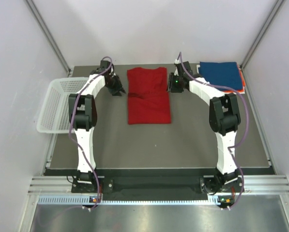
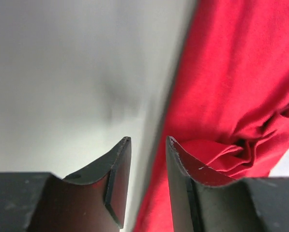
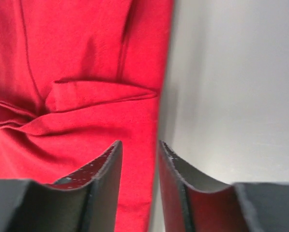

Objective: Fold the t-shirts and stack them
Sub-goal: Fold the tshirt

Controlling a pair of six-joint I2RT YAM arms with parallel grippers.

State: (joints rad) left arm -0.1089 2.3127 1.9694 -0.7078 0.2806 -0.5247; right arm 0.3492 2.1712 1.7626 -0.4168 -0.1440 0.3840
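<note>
The large red t-shirt (image 1: 148,95) lies at the back middle of the table, folded into a long strip with a crease across its middle. My left gripper (image 1: 119,90) is open at the shirt's left edge. In the left wrist view the gripper (image 2: 148,140) straddles the edge of the red cloth (image 2: 231,87). My right gripper (image 1: 174,86) is open at the shirt's right edge. In the right wrist view the gripper (image 3: 139,144) stands over the red cloth's edge (image 3: 86,72). A folded dark blue shirt (image 1: 221,75) lies on an orange one (image 1: 241,77) at the back right. The edge of a white shirt shows under them.
A white mesh basket (image 1: 57,104) hangs over the table's left edge. White walls with metal posts close in the back and both sides. The dark table top (image 1: 154,145) stretches in front of the red shirt toward the arm bases.
</note>
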